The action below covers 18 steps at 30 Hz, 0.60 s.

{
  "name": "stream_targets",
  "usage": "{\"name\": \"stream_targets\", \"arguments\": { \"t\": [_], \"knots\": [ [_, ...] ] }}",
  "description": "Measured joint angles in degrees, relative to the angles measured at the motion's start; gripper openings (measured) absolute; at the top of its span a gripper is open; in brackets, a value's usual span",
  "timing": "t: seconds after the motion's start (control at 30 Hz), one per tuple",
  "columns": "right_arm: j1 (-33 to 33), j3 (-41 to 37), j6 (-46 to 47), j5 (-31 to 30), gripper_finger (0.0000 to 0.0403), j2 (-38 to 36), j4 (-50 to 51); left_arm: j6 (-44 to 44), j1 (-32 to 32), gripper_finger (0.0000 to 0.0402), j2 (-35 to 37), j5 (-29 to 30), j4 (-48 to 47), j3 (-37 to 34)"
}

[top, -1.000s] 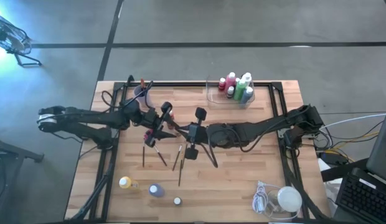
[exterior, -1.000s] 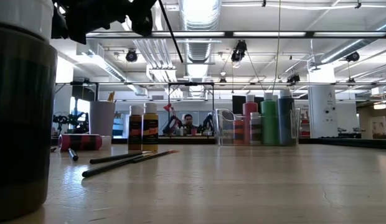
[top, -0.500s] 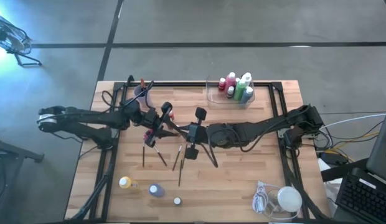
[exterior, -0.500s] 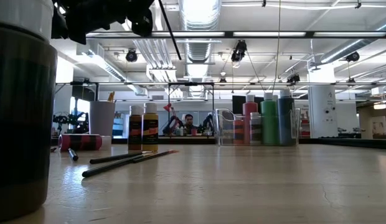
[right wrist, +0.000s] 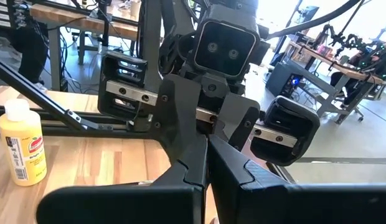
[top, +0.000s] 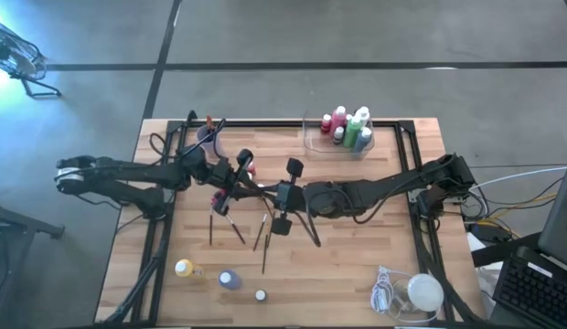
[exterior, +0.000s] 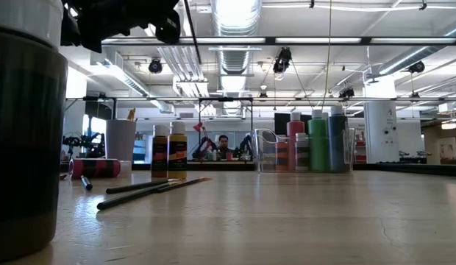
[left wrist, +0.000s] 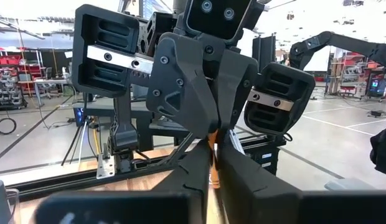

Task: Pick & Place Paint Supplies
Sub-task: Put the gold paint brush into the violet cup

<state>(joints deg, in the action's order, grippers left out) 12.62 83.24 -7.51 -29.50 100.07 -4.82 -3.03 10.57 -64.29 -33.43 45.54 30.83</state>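
My left gripper (top: 254,189) and my right gripper (top: 265,192) meet tip to tip above the middle of the table, both shut on one thin dark paintbrush (exterior: 197,37). The low view shows that brush slanting in the air. Several other brushes (top: 238,226) lie flat on the wood below the grippers. A yellow bottle (top: 184,268), a purple one (top: 229,280) and a small white-capped one (top: 261,295) stand near the table's near edge. A pink bottle (exterior: 95,168) lies on its side by the left gripper. More bottles (top: 349,128) stand in the clear tray. My left gripper pinches the paintbrush (left wrist: 211,152) between its two shut fingers (left wrist: 187,180), coming level from the table's left. The brush is lifted clear of the table and slants. My right gripper's fingers stand straight opposite, almost touching mine. My right gripper is shut on the same brush from the table's right, fingers (right wrist: 233,171) level and pointing at the left gripper. The fingers of both grippers hide the place of contact in its wrist view. The brush hangs clear of the table.
The clear tray (top: 313,137) sits at the far edge and a purple cup (top: 208,133) at the far left. A white lump with a coiled cord (top: 416,292) lies at the near right corner. A dark bottle (exterior: 22,132) stands close before the low camera.
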Motion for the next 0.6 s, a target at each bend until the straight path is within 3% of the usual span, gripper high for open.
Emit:
{"name": "stream_targets", "arguments": {
  "t": [0.13,0.4,0.6],
  "knots": [
    [0.0,0.0,0.0,0.1,0.0008,0.0,0.3,0.0,0.0,0.0009,0.0,0.1,-0.3,0.0],
    [0.0,0.0,3.4,-0.2,0.0011,0.0,1.2,-0.2,0.0,0.0005,0.0,0.0,-1.5,0.0],
    [0.0,0.0,3.5,-6.6,0.0061,-1.1,5.2,-0.1,0.4,0.0005,0.8,-0.5,-3.2,0.0]
  ]
}}
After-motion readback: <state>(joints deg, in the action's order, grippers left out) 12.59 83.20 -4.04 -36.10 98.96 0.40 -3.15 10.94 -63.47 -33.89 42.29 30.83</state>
